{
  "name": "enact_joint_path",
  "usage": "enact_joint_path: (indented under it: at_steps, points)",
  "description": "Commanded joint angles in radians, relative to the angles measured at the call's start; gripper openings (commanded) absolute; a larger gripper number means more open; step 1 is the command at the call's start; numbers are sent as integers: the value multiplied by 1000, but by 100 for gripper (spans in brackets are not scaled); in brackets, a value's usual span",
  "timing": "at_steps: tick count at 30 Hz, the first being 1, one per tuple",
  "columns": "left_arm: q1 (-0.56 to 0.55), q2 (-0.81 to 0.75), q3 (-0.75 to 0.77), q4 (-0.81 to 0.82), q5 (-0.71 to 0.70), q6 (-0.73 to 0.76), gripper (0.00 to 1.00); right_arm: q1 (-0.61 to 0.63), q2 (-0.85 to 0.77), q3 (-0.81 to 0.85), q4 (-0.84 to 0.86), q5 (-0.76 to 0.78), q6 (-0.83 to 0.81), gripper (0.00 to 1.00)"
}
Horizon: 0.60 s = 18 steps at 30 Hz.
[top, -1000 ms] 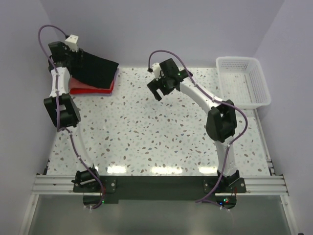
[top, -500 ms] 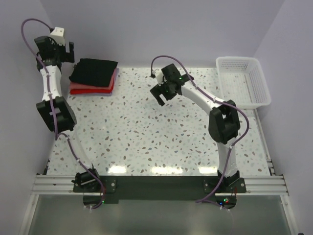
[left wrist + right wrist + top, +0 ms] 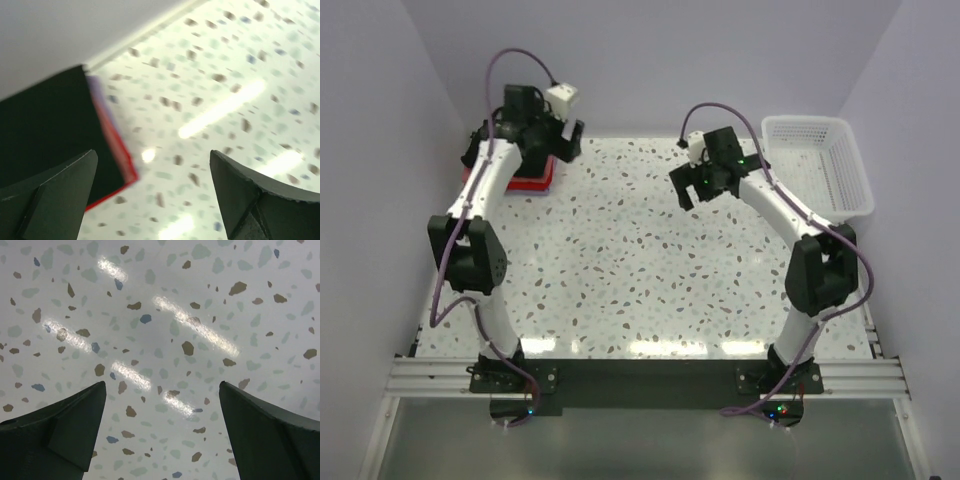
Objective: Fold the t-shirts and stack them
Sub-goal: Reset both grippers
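T-shirts (image 3: 45, 127) sit folded in 1 stack at the far-left corner of the desk (image 3: 620, 270), close to the back wall: black on top, coral-red under it, a thin purple-blue layer showing at the stack's side in the left wrist view. From above parts of the black top and a red edge (image 3: 528, 184) show, the left arm covers the rest. Soft light cloth, no stiffness, will sag and unfold if lifted by 1 corner, probably slides easily on the smooth desk; best to pinch a folded edge through all layers, or push the stack from its side. Left pincer (image 3: 154, 155) is released, jaws wide, nothing between them, hanging just off the stack's right edge. Right pincer (image 3: 162, 385) is also released and empty over bare desk, well apart from the shirts. White basket (image 3: 807, 119) stands at the far right. Versus 0.5 s ago: the left arm has swung in from the far left across the stack, which was then fully visible; the right arm has shifted right toward the basket. Stack looks unmoved.
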Motion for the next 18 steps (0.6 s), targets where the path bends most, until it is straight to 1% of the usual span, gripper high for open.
enact_joint_path:
  at_steps: [1, 2, 3, 4, 6, 7, 8, 11, 13, 15, 18]
  points:
    - [-114, -81, -166, -101, -17, 22, 100, -81, -111, -78, 25, -58, 43, 99]
    - [-159, -98, -201, -103, -24, 21, 100, -99, -130, -128, 23, -70, 49, 99]
    - [-176, -104, -233, -104, -22, 16, 100, -119, -148, -154, 23, -95, 51, 99]
    - [-191, -112, -302, -101, -20, 1, 100, -156, -185, -182, 20, -112, 48, 99]
    - [-223, -139, -374, -63, -28, -14, 100, -191, -222, -266, 19, -138, 35, 99]
    - [-228, -150, -437, -48, -29, -30, 100, -196, -266, -297, 19, -141, 16, 99]
    - [-231, -170, -465, -31, -28, -42, 100, -196, -288, -355, 20, -141, 5, 99]
    - [-230, -194, -545, 9, -37, -71, 100, -196, -380, -463, 26, -156, -18, 99]
    - [-230, -207, -604, 38, -49, -97, 100, -196, -411, -501, 26, -169, -18, 99]
    - [-230, -222, -634, 34, -71, -132, 100, -194, -449, -538, 25, -178, -20, 99]
    - [-220, -289, -680, 60, -87, -157, 100, -194, -490, -554, 13, -201, -18, 99]
